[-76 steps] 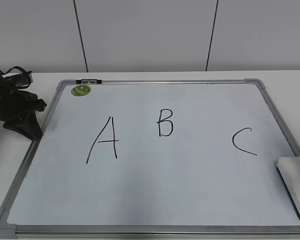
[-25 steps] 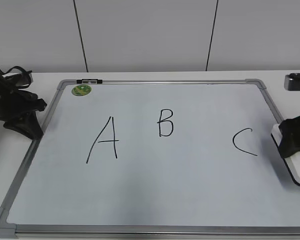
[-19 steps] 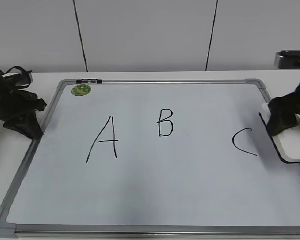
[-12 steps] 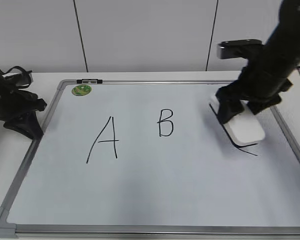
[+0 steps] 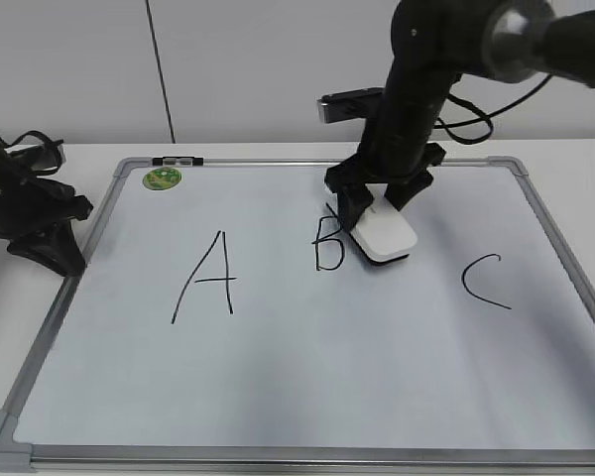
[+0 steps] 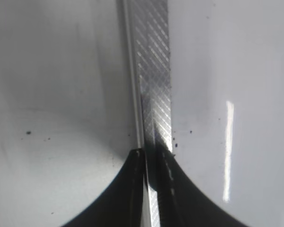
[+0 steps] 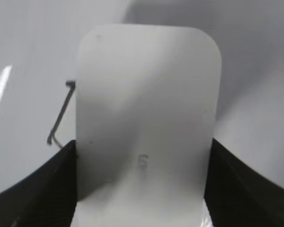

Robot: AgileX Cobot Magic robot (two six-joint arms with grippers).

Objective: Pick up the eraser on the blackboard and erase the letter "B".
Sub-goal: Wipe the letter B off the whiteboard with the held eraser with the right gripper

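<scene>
While clamped: right tool (image 5: pixel 369 220) on eraser (image 5: pixel 386 236).

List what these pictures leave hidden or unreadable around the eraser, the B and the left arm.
- The letter "B": exterior view, right edge covered by the eraser; erased or not, unclear.
- Eraser's grey print: right wrist view, too blurred to read.
- Left gripper: open or shut is not hidden; it is shut.

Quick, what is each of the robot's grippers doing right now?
Left gripper: holds nothing visible at the blackboard's left edge; it is closed.
Right gripper: closed on the eraser, beside the letter "B".
</scene>
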